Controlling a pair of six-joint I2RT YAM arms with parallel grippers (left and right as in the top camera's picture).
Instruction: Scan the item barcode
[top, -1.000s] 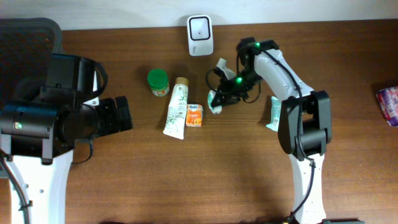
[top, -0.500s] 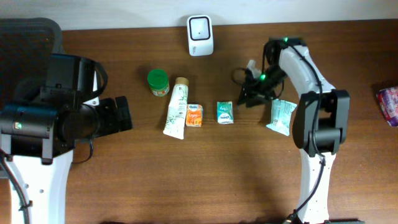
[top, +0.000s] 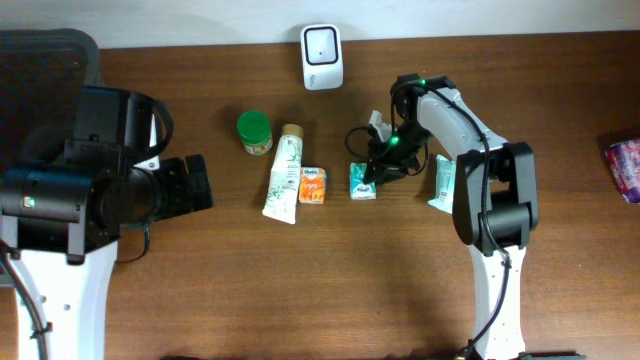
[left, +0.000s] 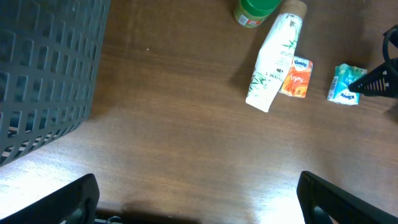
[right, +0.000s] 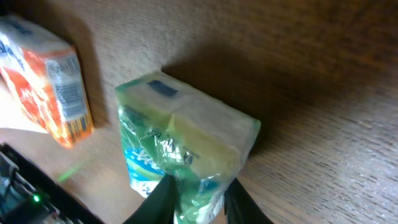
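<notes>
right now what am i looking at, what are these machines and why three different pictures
Two robot arms work at a wooden table. One picture looks down from above; the other two come from cameras on each wrist. On the table lie a white scanner, a green-lidded jar, a white tube, an orange packet and a green tissue packet. The right end effector pinches that packet's end; it rests on the table. The left end effector is open and empty, near a black basket.
</notes>
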